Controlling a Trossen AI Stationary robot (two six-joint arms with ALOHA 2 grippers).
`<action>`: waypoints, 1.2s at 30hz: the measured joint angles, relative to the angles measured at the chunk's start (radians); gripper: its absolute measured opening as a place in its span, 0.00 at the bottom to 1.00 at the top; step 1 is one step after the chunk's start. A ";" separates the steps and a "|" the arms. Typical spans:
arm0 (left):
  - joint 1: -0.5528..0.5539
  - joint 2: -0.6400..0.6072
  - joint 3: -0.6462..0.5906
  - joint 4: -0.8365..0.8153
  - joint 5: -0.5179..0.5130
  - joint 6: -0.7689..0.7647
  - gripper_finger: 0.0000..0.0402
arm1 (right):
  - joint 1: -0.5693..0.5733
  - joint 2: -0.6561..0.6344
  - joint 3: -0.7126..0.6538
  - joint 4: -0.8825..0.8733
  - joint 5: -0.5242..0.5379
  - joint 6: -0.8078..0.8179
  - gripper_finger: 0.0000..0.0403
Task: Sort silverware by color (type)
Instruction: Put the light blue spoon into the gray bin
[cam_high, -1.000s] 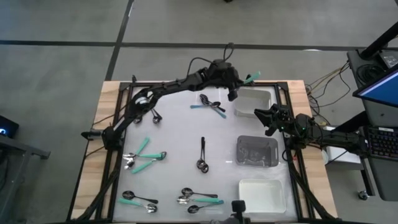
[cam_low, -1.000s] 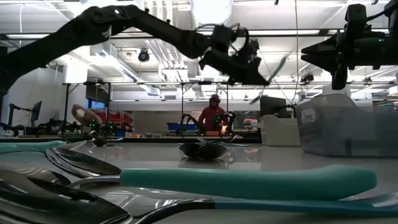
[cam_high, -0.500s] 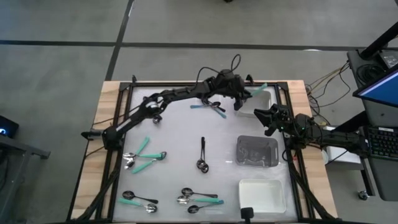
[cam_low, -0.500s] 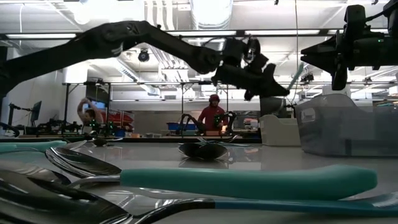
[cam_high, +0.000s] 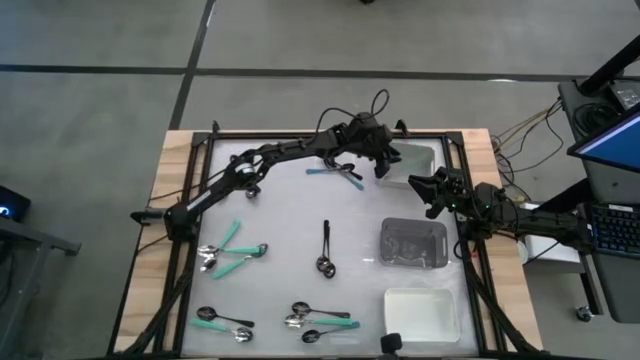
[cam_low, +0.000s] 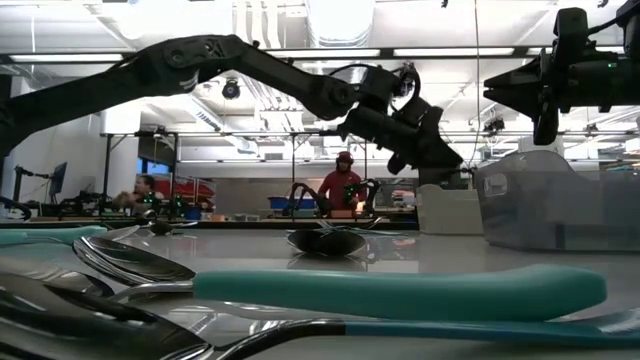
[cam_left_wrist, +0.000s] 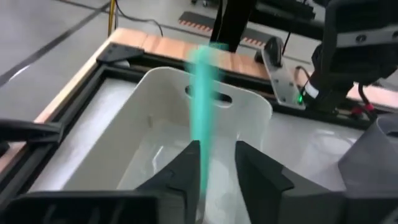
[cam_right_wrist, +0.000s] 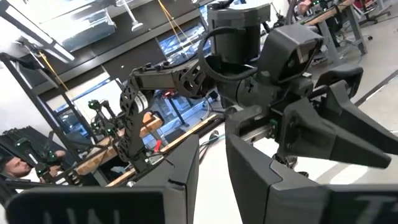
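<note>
My left gripper (cam_high: 386, 162) hangs over the near left part of the far white tray (cam_high: 428, 160), its fingers tipped down into the tray. In the left wrist view a blurred teal spoon handle (cam_left_wrist: 203, 93) runs out from between the fingers (cam_left_wrist: 214, 165) over the tray (cam_left_wrist: 155, 106). The fingers stand apart, with a gap between the handle and one finger. The spoon's bowl is hidden. My right gripper (cam_high: 424, 193) waits open and empty above the table's right side, between the far tray and the grey tray (cam_high: 413, 243). My left gripper has the teal handle (cam_left_wrist: 199, 146) lying along one finger (cam_left_wrist: 186, 163), and a gap shows between the handle and the other finger. The handle is blurred, and I cannot tell whether the fingers hold it. It points away from the fingers, past the tray's rim in the left wrist view.
Loose spoons lie on the white table: a crossed group (cam_high: 340, 170) beside the left gripper, two black spoons (cam_high: 325, 250) in the middle, and groups at the left (cam_high: 230, 255) and near edge (cam_high: 320, 320). A second white tray (cam_high: 423, 312) stands at the near right.
My left gripper has moved from the table's far edge toward the near right, over the far white tray, and has tipped its fingers down. The teal handle that stuck up and out past the gripper no longer shows in the high and low views.
</note>
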 joint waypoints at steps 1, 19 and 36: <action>0.000 0.000 0.000 -0.008 0.000 0.006 0.26 | 0.000 0.000 0.000 0.000 0.000 0.000 0.18; 0.063 -0.197 -0.001 -1.042 0.231 0.390 0.26 | 0.000 0.000 0.000 0.000 0.000 0.000 0.18; 0.075 -0.242 -0.241 -1.334 0.180 0.492 0.25 | 0.000 0.000 0.000 0.000 0.000 0.000 0.18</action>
